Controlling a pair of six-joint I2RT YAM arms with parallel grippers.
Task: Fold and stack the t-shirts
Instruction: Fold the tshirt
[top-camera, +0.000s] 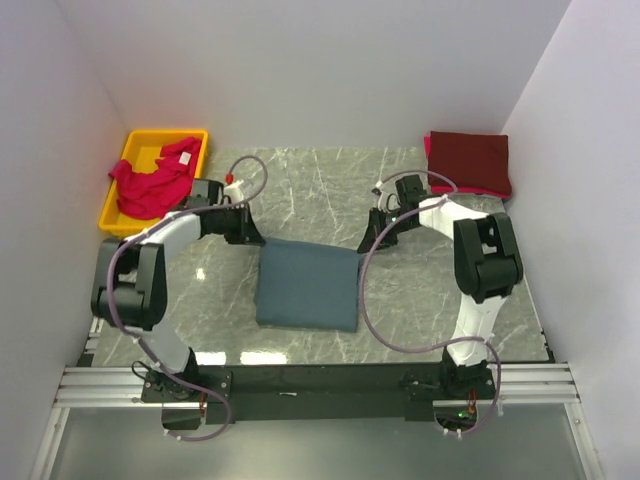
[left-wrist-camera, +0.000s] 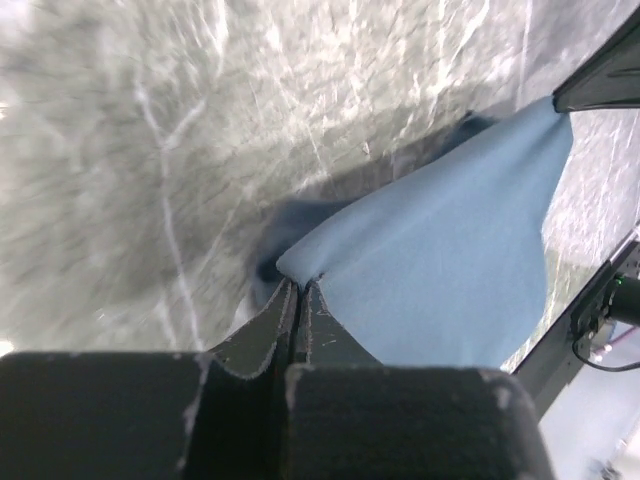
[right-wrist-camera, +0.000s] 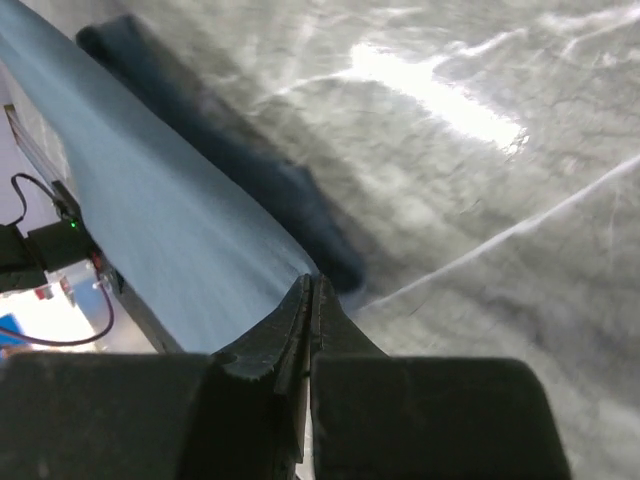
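Note:
The slate blue-grey t-shirt (top-camera: 308, 285) lies folded in the middle of the table, its far edge lifted. My left gripper (top-camera: 250, 237) is shut on its far left corner; the left wrist view shows the cloth (left-wrist-camera: 450, 260) pinched between the fingertips (left-wrist-camera: 300, 285). My right gripper (top-camera: 368, 243) is shut on the far right corner; the cloth (right-wrist-camera: 150, 220) shows in the right wrist view. The dark maroon t-shirt (top-camera: 470, 160) lies folded at the back right on a pinkish-red one (top-camera: 427, 150). Another pinkish-red shirt (top-camera: 152, 180) lies crumpled in the yellow bin (top-camera: 120, 215).
The yellow bin stands at the back left against the white wall. The marble table (top-camera: 300, 180) is bare behind the blue-grey shirt. Cables loop from both arms over the table.

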